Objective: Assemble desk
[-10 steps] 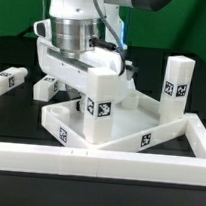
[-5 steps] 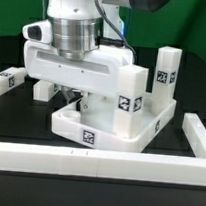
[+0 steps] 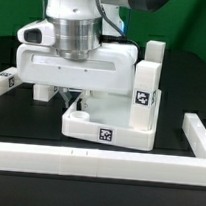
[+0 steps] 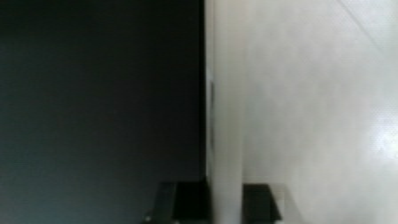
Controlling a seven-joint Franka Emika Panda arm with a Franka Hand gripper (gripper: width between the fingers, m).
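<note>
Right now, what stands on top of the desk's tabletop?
On the tabletop: an upright leg at the exterior view's right, a second leg behind it. The gripper hides its rear.

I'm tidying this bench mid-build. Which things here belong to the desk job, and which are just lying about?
Job in hand:
- tabletop
- upright leg, standing in the tabletop
- loose leg, lying at the exterior view's left

Lying about:
- long white low wall along the front

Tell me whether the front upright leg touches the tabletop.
Touching. The exterior view shows the leg standing in the tabletop's corner, its base set inside the rim with no gap.
</note>
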